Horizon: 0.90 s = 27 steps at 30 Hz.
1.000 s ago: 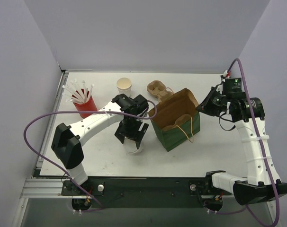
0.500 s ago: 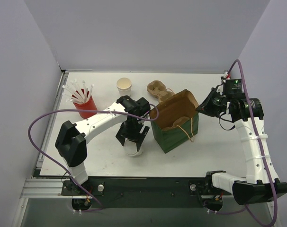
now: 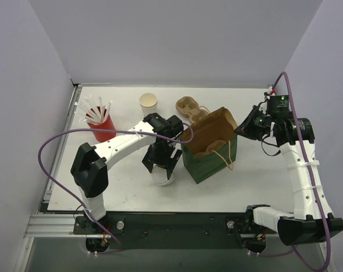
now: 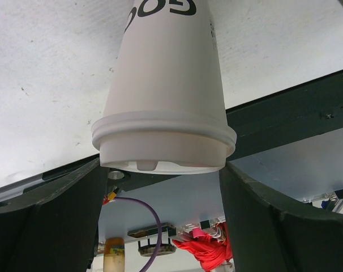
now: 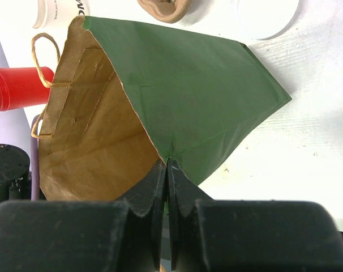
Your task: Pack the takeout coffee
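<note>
Light: bright and even from overhead; the white table looks clean, with nothing burnt out.
Shadows: soft and short. There is a faint grey patch on the table just under the left tool, and a slightly darker strip along the foot of the green bag to that tool's right.
Left wrist view: the lidded cup between the fingers is sharp, with a gentle sheen. The fingers themselves go nearly black, and whatever lies beyond the tool is softer.
Right wrist view: the bag ahead of the right tool is crisp and evenly lit, inside and out. The tool's body nearest the lens is dark and soft.
Distortion: the overhead view is wide-angled, so the walls lean outward and the table edges taper.
</note>
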Tool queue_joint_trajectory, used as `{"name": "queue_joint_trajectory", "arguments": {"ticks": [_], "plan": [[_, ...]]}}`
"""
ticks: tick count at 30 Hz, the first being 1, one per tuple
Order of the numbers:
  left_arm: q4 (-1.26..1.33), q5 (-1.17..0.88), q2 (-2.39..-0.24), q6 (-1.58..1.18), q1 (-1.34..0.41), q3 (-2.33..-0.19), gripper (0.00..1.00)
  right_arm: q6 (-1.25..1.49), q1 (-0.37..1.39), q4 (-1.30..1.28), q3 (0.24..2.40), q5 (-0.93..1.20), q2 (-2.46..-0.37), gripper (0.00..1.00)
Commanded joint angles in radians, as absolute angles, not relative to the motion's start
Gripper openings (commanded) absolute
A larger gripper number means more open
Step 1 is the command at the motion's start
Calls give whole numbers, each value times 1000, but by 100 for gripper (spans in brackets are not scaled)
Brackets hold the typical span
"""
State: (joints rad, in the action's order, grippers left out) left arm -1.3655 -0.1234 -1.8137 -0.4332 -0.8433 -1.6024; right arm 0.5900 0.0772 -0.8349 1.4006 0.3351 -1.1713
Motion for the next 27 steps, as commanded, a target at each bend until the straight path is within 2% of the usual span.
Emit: {"name": "queue_joint_trajectory", "arguments": {"ticks": [1,7,27], "plan": [[-1574,-115,-1822,-436,-853,-1658,42,587,67,-821,1397,356,-1154,0],[-1574,-104,-1824,-440,-853,-1661,44,583,63,-822,1399,354,-1152,0],[-1574,-86,-1836,-446,-853,-1690,62,580,26,-821,1401,347,-1127,0]]}}
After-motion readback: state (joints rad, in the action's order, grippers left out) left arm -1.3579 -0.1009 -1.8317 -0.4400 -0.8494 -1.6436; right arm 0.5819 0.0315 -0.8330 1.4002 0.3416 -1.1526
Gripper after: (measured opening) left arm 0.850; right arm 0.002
